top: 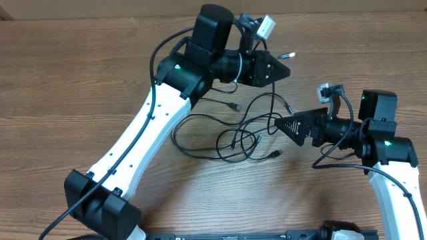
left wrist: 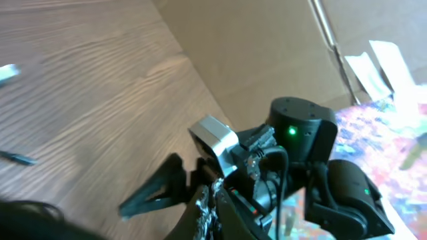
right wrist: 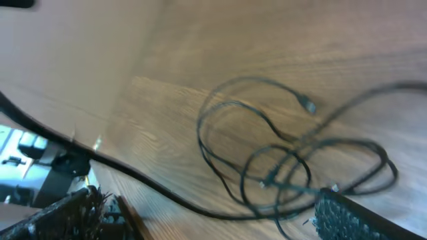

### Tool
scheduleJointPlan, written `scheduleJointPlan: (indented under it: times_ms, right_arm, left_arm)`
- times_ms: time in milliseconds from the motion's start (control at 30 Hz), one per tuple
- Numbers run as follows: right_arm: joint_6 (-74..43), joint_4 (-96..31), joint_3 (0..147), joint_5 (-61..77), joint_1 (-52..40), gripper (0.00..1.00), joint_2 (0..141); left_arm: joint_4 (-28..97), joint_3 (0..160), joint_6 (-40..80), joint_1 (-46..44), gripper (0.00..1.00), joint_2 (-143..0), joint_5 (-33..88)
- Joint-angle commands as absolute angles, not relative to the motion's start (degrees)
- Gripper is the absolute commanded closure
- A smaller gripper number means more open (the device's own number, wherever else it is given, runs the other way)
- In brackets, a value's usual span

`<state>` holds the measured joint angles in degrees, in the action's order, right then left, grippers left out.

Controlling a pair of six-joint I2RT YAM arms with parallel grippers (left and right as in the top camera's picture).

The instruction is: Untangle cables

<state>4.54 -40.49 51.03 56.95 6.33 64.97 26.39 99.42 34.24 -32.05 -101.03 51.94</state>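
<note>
Several thin black cables (top: 233,137) lie tangled in loops on the wooden table, their small plugs spread around the heap. My left gripper (top: 283,71) is raised above the far side of the tangle. Its fingers (left wrist: 208,212) are pressed together, and a black cable hangs from between them. My right gripper (top: 279,125) points left at the right edge of the tangle. In the right wrist view its fingers (right wrist: 207,210) are wide apart, with the cable loops (right wrist: 287,160) just ahead and one strand passing close by the right finger.
A loose silver-tipped plug (top: 291,55) lies beyond the left gripper. A cardboard wall (left wrist: 267,53) stands along the far table edge. The right arm and its camera (left wrist: 220,143) fill the left wrist view. The black cable hanging from the left gripper crosses the right wrist view.
</note>
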Motion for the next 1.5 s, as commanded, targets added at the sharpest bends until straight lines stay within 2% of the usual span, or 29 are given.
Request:
scheduleJointPlan:
  times_ms: [0, 267, 367, 433, 800, 933, 1067, 1300, 1333, 1400, 1467]
  right_arm:
    - [5.04, -37.98, 52.62, 62.61, 6.44, 0.00, 64.03]
    - [5.04, -32.99, 52.62, 68.31, 6.44, 0.00, 64.03]
    - [4.99, -33.28, 52.60, 68.31, 6.44, 0.12, 64.03]
    - [5.02, -33.26, 52.58, 68.49, 6.44, 0.16, 64.03]
    - [5.02, -30.81, 52.58, 73.01, 6.39, 0.19, 64.03]
    - [5.02, -30.41, 52.58, 73.21, 6.39, 0.25, 64.03]
    - [5.02, -30.44, 52.58, 73.21, 6.39, 0.41, 64.03]
    - [4.97, -30.46, 52.58, 73.17, 6.39, 0.86, 64.03]
    - [4.73, -30.46, 52.58, 73.14, 6.39, 0.96, 64.03]
    - [4.32, -30.48, 52.58, 73.03, 6.39, 0.96, 64.03]
    - [4.05, -30.50, 52.58, 72.88, 6.39, 0.96, 64.03]
  left_arm:
    - [25.12, 100.84, 36.47, -33.32, 0.96, -99.31, 53.63]
    - [20.32, 100.84, 40.05, -34.61, 0.96, -99.31, 53.56]
    - [18.81, 100.84, 40.42, -34.63, 0.96, -99.31, 53.41]
    - [17.96, 100.84, 41.12, -34.63, 0.96, -99.31, 53.39]
    - [15.97, 100.84, 42.92, -36.32, 0.96, -99.31, 49.76]
    - [15.99, 100.84, 42.92, -37.23, 0.96, -99.31, 48.05]
    - [16.01, 100.82, 42.87, -38.11, 0.96, -99.31, 46.24]
    - [16.03, 100.82, 42.85, -38.17, 0.96, -99.31, 45.84]
    - [16.03, 100.82, 42.81, -38.17, 0.96, -99.31, 45.84]
    - [16.12, 100.82, 42.06, -38.17, 0.90, -99.31, 45.87]
    - [16.73, 100.82, 40.47, -38.15, 0.78, -99.31, 45.84]
